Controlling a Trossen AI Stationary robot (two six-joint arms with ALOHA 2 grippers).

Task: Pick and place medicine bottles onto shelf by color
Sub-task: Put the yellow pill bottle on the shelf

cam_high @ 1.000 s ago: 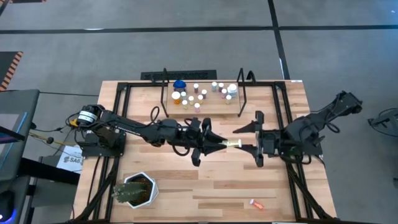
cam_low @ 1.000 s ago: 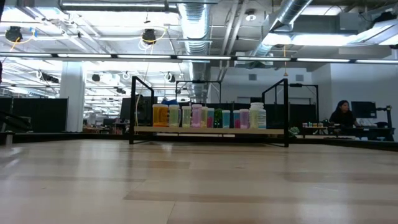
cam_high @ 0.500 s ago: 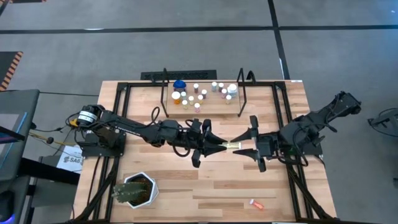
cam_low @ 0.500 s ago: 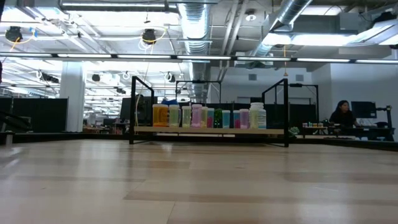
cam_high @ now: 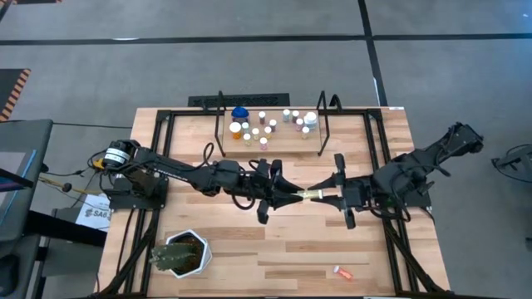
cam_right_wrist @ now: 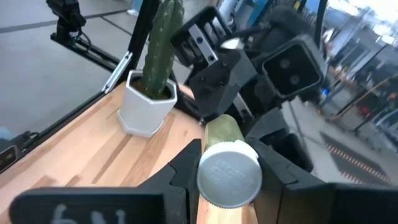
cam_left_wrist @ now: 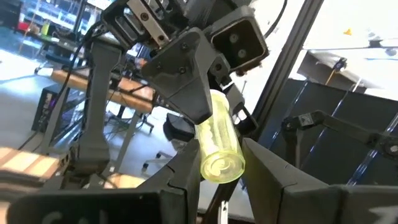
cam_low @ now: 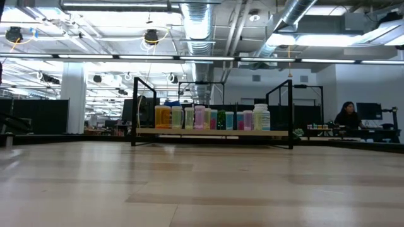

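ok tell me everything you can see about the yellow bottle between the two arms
The yellow bottle is a small see-through yellow-green cylinder, plastic by the look, with a ribbed white cap. It lies level above the middle of the table, in front of the shelf, held from both ends: the left gripper is shut on its base end, the right gripper shut on its cap end. Nothing else touches it.

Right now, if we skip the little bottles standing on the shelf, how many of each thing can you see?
grippers: 2, the left gripper and the right gripper
yellow bottle gripped by both: 1
shelf: 1
potted plant: 1
small orange thing near the table edge: 1
Total: 6
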